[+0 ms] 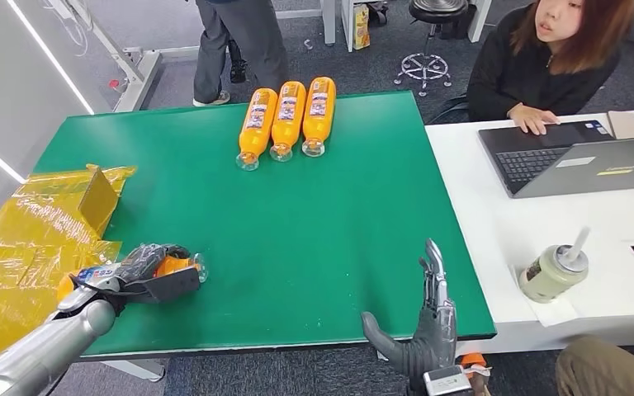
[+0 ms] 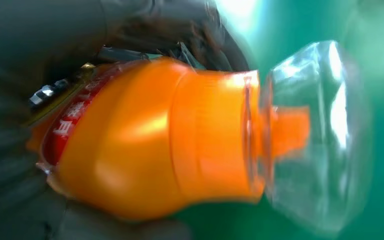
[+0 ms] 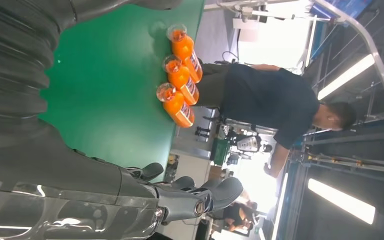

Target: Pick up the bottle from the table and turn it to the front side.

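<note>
At the near left corner of the green table [image 1: 338,247], the left hand [image 1: 144,268] grips a bottle [image 1: 183,266] lying on its side, fingers wrapped around the body, neck pointing toward the table's middle. Bottle: orange liquid, clear domed cap over an orange spout, red label band with white characters partly hidden by the fingers; the left wrist view [image 2: 180,135] shows the shoulder and cap close up, blurred. Whether it rests on the green surface or hangs just above it, cannot tell.

Count of bottles: four. One in the hand; three more [image 1: 287,120] lying side by side, touching, at the far edge near its middle, caps toward the robot, labels up.

Right hand [image 1: 421,330] at the near edge toward the right corner, fingers straight and apart, thumb out, holding nothing.

Yellow plastic wrap [image 1: 25,239] with a cardboard box [image 1: 99,198] beside the left edge. One laptop [image 1: 578,161] and one lidded cup [image 1: 555,271] with a straw on the white desk adjoining the right edge. Among the people: one seated at the laptop, one standing beyond the far edge.
</note>
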You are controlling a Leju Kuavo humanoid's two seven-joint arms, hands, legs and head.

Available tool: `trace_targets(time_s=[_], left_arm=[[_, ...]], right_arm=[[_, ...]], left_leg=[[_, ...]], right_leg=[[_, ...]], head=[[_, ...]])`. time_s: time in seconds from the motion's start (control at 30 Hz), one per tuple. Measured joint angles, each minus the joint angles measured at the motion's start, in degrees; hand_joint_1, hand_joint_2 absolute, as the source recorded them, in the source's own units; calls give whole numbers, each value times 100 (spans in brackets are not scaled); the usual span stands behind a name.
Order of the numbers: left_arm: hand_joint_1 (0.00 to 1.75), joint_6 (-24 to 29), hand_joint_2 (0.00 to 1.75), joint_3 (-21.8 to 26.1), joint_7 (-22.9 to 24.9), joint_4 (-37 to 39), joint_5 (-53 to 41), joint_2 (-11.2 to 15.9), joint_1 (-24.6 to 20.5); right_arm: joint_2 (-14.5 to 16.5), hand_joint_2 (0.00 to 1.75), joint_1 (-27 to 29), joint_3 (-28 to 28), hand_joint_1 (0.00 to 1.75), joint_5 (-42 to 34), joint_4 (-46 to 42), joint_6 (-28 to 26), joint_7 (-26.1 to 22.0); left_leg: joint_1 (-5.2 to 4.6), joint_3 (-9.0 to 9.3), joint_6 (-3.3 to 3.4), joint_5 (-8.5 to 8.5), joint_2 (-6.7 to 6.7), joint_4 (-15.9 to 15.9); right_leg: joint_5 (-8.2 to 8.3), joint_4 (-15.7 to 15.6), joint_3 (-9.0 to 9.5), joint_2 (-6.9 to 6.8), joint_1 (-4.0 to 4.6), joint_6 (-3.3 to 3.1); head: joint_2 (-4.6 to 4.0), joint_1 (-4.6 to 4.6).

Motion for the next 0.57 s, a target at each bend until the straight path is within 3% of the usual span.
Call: trace_targets(time_s=[0.17,0.57], left_arm=[[0,3,175,105,18,3,-86,14,81],[0,-127,175,247,16,4,-501,53,85]], right_arm=[[58,175,99,-56,0,122,-47,75,-1],[117,175,173,-172,0,129,-135,158,0]], left_leg=[[1,33,38,-24,1,-28],[6,43,43,-19,-5,-41]], right_leg=[[-25,3,18,-12,-1,-40],[-38,13,18,-16,12,-67]], head=[[0,-4],[0,-3]])
